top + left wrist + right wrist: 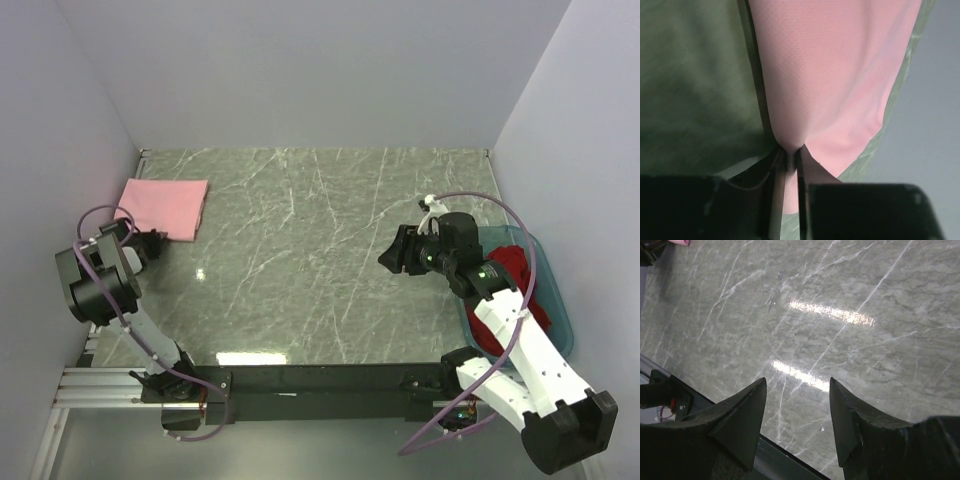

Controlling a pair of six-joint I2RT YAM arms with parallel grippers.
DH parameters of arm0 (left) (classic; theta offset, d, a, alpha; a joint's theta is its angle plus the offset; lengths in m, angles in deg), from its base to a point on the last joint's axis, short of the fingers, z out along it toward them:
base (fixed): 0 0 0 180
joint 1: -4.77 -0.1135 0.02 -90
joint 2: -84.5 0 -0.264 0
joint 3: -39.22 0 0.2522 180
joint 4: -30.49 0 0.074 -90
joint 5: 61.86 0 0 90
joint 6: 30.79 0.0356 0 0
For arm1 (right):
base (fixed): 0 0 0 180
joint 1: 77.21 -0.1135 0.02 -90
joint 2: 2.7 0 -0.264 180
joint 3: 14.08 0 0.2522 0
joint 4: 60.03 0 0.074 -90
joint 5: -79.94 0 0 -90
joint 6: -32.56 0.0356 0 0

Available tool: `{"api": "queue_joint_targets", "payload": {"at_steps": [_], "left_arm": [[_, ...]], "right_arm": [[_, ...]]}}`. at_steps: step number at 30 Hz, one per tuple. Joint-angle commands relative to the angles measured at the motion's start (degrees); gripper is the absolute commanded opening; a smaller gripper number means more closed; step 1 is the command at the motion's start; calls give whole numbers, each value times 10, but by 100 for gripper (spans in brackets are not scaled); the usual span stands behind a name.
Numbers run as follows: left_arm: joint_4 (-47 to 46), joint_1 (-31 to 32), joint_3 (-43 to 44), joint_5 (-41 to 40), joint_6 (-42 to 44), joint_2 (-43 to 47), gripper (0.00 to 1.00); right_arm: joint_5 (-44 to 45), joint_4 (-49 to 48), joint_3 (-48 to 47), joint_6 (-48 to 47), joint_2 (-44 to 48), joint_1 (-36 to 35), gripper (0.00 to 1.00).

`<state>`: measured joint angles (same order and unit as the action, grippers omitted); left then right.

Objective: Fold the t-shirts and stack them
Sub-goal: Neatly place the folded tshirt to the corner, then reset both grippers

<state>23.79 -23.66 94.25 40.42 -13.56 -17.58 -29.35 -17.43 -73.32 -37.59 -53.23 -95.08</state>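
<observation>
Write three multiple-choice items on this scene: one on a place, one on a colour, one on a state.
1. Where is the red shirt?
A. in the tub at the table's right edge
B. spread at the table's middle
C. under the left arm

2. What colour is the folded shirt at the far left?
A. white
B. pink
C. blue

3. How do the right jaws stand?
A. shut on cloth
B. shut on nothing
C. open and empty

Answers:
1 A, red cloth shows inside the tub.
2 B, both the top and left wrist views show pink.
3 C, the right wrist view shows only bare table between them.
</observation>
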Motion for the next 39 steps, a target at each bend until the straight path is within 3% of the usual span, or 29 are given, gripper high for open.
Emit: {"api": "queue_joint_targets", "payload": {"at_steps": [1, 8, 18, 24, 25, 28, 31, 37, 39], "left_arm": [[-1, -1, 56, -3, 0, -43, 16], [20, 0, 151, -1, 14, -107, 4], [24, 15, 223, 18, 9, -168, 13], [38, 18, 176, 13, 7, -117, 36], [41, 19, 168, 10, 11, -106, 47], [69, 19, 133, 4, 19, -59, 66], [107, 18, 101, -3, 39, -2, 78], [203, 25, 47, 3, 125, 156, 99], [279, 35, 42, 1, 184, 236, 99]], "right_arm": [[15, 3, -33, -10, -9, -3, 60], [12, 1, -46, -7, -41, -3, 60], [16, 5, -54, -10, -54, -3, 61], [30, 10, -57, -7, -33, -3, 61], [33, 11, -58, -8, -26, -3, 61], [38, 18, -61, -6, -7, -3, 61], [59, 26, -60, -6, 22, -3, 61], [153, 65, -79, -2, 75, -3, 69], [191, 79, -90, 4, 92, -4, 72]]}}
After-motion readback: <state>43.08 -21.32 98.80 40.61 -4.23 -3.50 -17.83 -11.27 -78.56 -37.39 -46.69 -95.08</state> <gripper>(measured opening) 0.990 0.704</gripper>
